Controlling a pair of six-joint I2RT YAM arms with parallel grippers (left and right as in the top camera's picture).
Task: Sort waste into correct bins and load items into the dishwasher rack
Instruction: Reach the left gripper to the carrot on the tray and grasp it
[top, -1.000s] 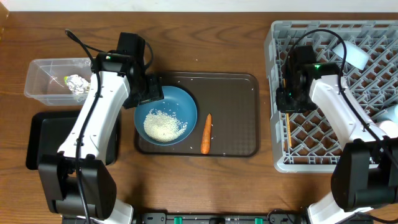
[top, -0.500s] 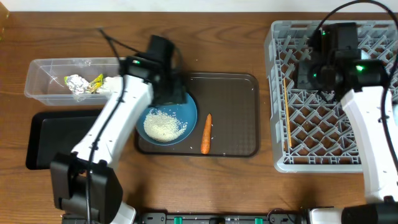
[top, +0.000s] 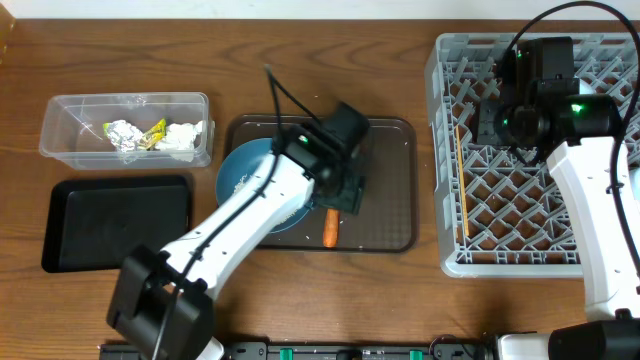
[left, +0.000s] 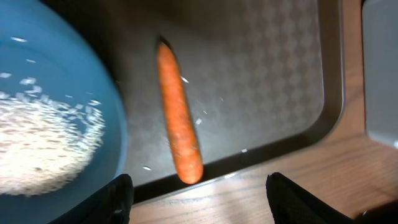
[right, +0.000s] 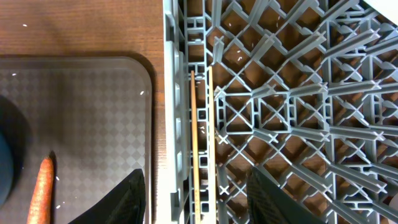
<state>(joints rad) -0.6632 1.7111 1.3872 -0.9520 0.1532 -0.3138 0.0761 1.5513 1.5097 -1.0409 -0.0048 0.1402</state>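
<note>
Left pincer (left: 199, 193) hangs wide open, empty, above the carrot (left: 178, 118) — best lowered straight, closing across its middle, clear of the bowl (left: 56, 93).

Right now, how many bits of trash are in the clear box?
3: foil ball left, yellow-green wrapper middle, white paper right; smaller bits could hide beneath.

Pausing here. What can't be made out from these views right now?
- Overhead: the left arm covers most of the dark-blue bowl, its rice and the upper part of the carrot.
- Overhead: the right arm hides the right side of the dishwasher rack; anything loaded there is unseen.
- Right wrist: the chopsticks run off the bottom edge.
- Left wrist: the left edge cuts off the dark-blue bowl and rice.
</note>
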